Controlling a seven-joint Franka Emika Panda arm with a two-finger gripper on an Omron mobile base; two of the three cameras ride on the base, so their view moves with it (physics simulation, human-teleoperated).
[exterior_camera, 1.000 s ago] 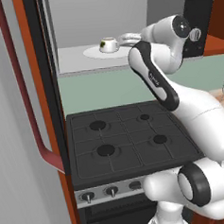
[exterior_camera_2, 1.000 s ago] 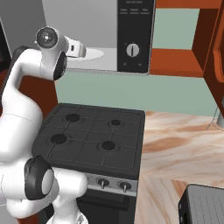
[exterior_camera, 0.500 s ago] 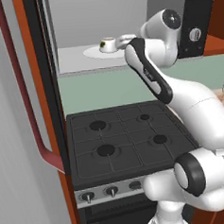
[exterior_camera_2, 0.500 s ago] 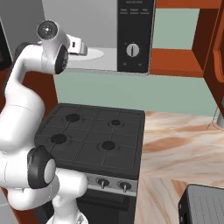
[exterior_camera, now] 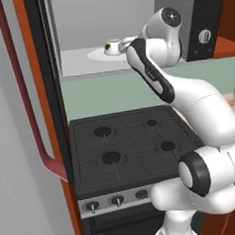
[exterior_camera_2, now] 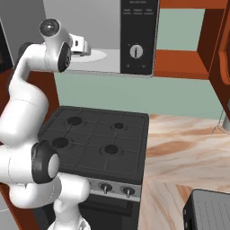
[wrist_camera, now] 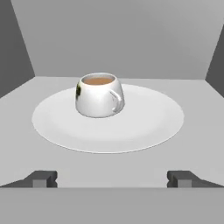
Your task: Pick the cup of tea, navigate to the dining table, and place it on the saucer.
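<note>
White cup of tea [wrist_camera: 99, 95], one, sits on one round plate [wrist_camera: 148, 124]; gripper [wrist_camera: 112, 178] spread wide, empty.

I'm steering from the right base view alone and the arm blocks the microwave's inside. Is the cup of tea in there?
Observer: Yes, the cup of tea stands upright on the round microwave plate.
Operator: Is the gripper on it?
Observer: No, the gripper is open, short of the plate's near rim.
Operator: Which way is the handle?
Observer: In the hand view it faces the camera, slightly right.
</note>
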